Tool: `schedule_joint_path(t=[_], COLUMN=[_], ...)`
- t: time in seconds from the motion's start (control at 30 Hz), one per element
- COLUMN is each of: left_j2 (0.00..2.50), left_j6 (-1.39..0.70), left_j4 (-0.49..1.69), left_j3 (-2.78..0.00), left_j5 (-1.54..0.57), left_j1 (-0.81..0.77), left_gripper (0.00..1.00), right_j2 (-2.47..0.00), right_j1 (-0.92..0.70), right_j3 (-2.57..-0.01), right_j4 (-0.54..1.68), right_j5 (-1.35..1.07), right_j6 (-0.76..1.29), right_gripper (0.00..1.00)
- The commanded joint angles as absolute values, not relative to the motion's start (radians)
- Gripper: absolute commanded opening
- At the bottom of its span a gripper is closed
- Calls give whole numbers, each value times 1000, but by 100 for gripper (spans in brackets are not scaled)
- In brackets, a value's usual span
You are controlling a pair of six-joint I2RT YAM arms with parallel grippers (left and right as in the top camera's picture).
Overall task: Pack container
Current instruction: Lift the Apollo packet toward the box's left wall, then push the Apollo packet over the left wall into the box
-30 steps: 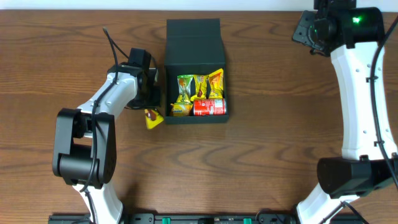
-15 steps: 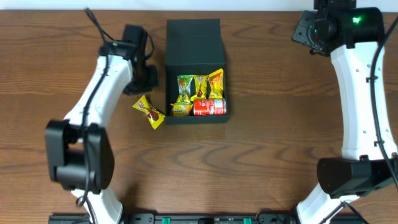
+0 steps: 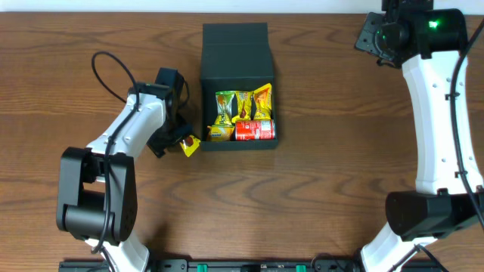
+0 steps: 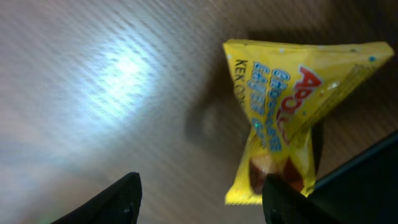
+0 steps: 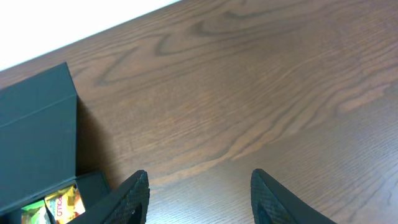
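Note:
The black container (image 3: 236, 72) stands open at the table's middle, its flap lid (image 3: 234, 38) laid back. Inside lie several green and yellow snack packets (image 3: 227, 109) and a red can (image 3: 255, 130). A yellow snack packet (image 3: 189, 145) (image 4: 280, 106) lies on the table against the container's left front corner. My left gripper (image 3: 175, 140) (image 4: 202, 202) is open low over it, the right finger at the packet's lower end and bare wood between the fingers. My right gripper (image 3: 374, 38) (image 5: 199, 199) hangs open and empty at the back right.
The container's dark wall (image 4: 373, 168) stands close to the right of my left fingers. In the right wrist view the container (image 5: 37, 143) is at the far left, with the table's back edge (image 5: 93, 25) behind it.
My left gripper has gone from shut to open. The left arm swung toward the back, then came down again at the yellow packet, which shifted slightly. The right arm stayed still.

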State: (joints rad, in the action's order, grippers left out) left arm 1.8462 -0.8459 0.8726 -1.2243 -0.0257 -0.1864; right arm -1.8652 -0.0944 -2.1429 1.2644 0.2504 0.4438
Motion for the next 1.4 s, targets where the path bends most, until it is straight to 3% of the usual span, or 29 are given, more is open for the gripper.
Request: schedule_joint_path(t=[0.0,0.1,0.23,0.33,0.5,0.57,0.63,0.73,1.0,1.27,1.37], left_j2=[1846,1846,1845,1843,1821,1785,1742,1734,1826,1880,1905], left_j6=[-899,-897,-841,-841,-736,-677,-606,-469,-230,-197,-197], left_j4=[823,765,717,716,707,706,694,687,657,646,641], left_j3=[-1199,-1199,-1200,-1201,-1222,-1250,-1264,-1264,-1263,-1263,-1263], left_j5=[-58,-77,-186,-204,-237,-178,-64,-37,-83,-93,-94], left_j1=[-191,-191,-191,-191,-191,-191,-191,-191,-218,-216,-216], left_gripper=[63,63,46,45,28,31,49,56,60,59,47], right_j2=[-1865,-1865,-1865,-1865,-1865,-1865,-1865,-1865,-1865,-1865,-1865], right_j1=[-93,-93,-93,-93,-93,-93,-93,-93,-93,-93,-93], right_j3=[-2140,-2140,-2140,-2140,-2140,-2140,-2140,-2140,-2140,-2140,-2140], right_j4=[1268,1269,1269,1269,1268,1267,1263,1261,1260,1259,1258], right_j5=[253,252,242,242,242,240,231,228,204,205,205], right_j6=[417,410,402,402,402,402,403,403,403,403,403], right_gripper=[53,53,53,53,55,55,55,55,54,54,54])
